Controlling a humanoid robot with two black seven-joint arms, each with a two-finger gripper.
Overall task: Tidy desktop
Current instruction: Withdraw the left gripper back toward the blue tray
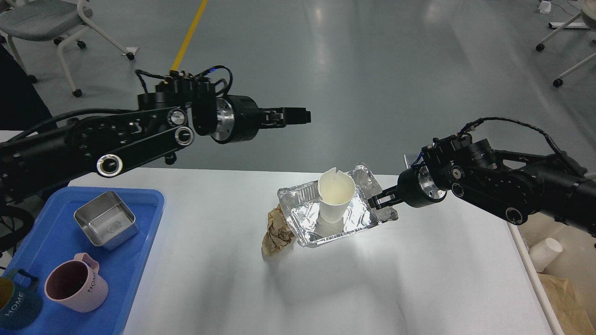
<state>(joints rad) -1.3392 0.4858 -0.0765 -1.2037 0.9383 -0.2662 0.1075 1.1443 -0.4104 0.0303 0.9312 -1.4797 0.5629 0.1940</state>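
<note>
A crumpled foil tray (361, 218) is held up in the air above the white desktop. A white paper cup (336, 195) with a torn rim stands inside the tray. A crumpled brown paper (275, 232) shows at the tray's left side. My right gripper (379, 201) comes in from the right and its fingers are closed on the tray's right rim. My left gripper (298, 116) hangs high above the table's far edge, holds nothing, and is seen side-on, so its fingers cannot be told apart.
A blue plastic tray (139, 260) at the front left holds a square metal tin (106, 219), a pink mug (77, 284) and a dark blue mug (16, 302). Right of the table, a bin holds a white cup (545, 253) and brown paper (565, 302).
</note>
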